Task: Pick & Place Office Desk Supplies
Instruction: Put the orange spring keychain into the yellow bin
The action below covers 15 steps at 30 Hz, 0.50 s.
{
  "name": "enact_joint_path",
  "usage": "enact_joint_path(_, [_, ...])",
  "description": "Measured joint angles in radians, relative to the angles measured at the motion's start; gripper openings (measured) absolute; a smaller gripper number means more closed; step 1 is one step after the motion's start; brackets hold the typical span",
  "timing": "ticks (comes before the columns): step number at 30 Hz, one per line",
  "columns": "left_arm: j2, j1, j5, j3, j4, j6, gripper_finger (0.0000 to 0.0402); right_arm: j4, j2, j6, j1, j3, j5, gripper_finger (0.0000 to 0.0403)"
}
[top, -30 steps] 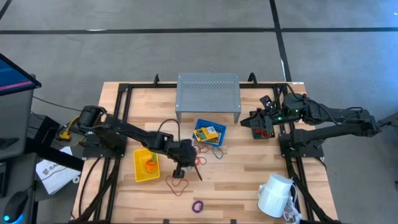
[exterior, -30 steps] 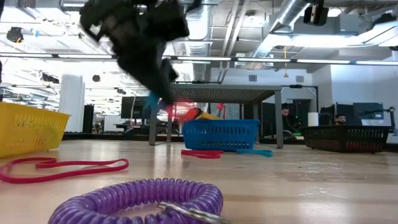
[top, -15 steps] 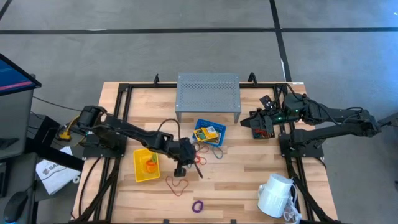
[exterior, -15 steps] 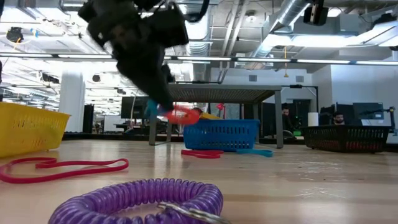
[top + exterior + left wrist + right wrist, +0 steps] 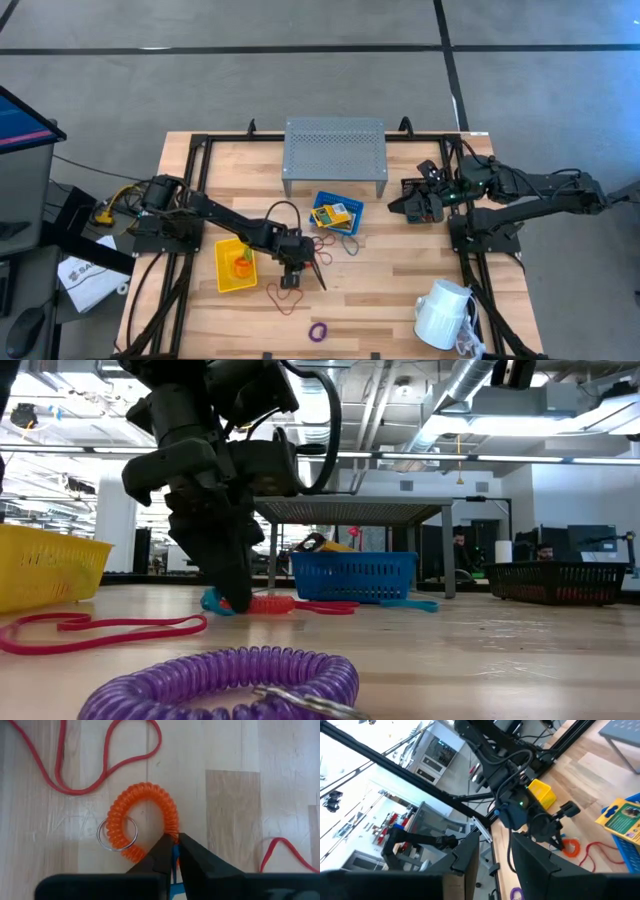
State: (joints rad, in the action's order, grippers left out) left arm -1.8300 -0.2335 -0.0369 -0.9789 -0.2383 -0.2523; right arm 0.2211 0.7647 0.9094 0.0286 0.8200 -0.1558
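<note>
The left tool (image 5: pixel 173 851) is down on the bench (image 5: pixel 390 270), just right of the yellow bin (image 5: pixel 234 266), its fingers nearly closed and pinching the orange coil (image 5: pixel 145 820), which lies flat on the wood. A red loop (image 5: pixel 85 765) lies just beside the coil. The right tool (image 5: pixel 408 199) hovers over the black bin (image 5: pixel 560 582), right of the blue bin (image 5: pixel 336 213), fingers partly apart, holding nothing visible.

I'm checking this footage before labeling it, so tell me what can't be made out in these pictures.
- Yellow bin, high view: the orange contents are too small to identify.
- Black mesh bin, low view: contents hidden by its wall; in the high view the right tool covers it.
- Blue bin, low view: most of its contents hidden by its wall.
- Orange coil, left wrist view: the stretch at the left tool is hidden by its fingers.
</note>
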Motion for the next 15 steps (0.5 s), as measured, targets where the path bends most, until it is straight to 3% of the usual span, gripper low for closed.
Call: enact_joint_path(15, [0.020,0.000,-0.094,0.002,-0.013,-0.069,0.0128,0.002,0.000,0.006,0.005,0.000,0.000,0.0111])
